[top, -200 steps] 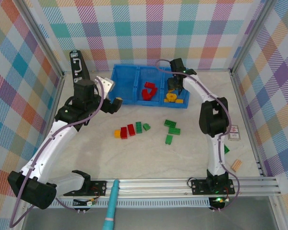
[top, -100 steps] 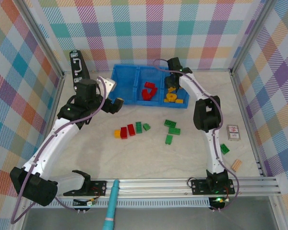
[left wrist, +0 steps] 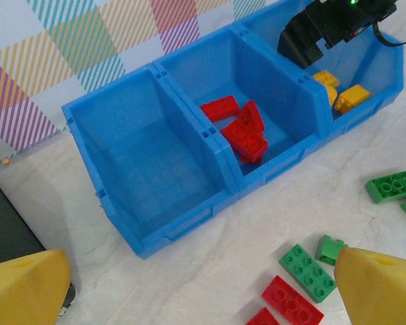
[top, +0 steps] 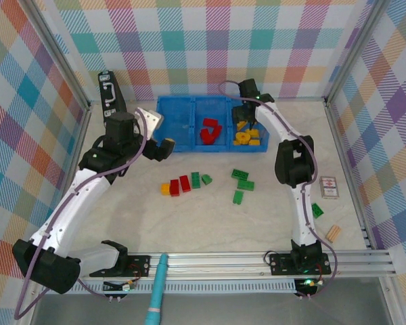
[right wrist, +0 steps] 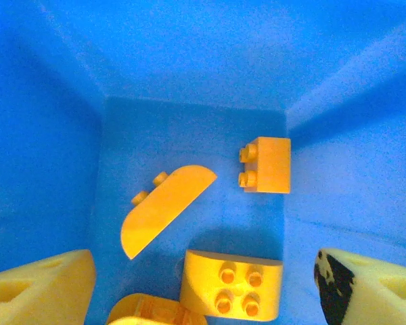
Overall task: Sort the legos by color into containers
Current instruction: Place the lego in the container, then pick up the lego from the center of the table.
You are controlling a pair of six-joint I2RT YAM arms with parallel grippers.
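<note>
Top external view: bright blue plastic tray with three square compartments [top: 183, 144] sits at the far side of the pale marbled table [top: 210, 227], between both arms
Middle compartment: red studded bricks [left wrist: 242, 126], piled together
Right compartment: yellow-orange bricks [right wrist: 265, 164], one curved piece among them
Right gripper [right wrist: 203, 288]: down inside that right compartment, foam fingers spread wide, nothing between them
Left gripper [left wrist: 203, 294]: hovering near the tray's front, fingers apart, carrying nothing
Table: loose red, yellow and green bricks [top: 186, 183] in a row, more green ones to their right
</note>
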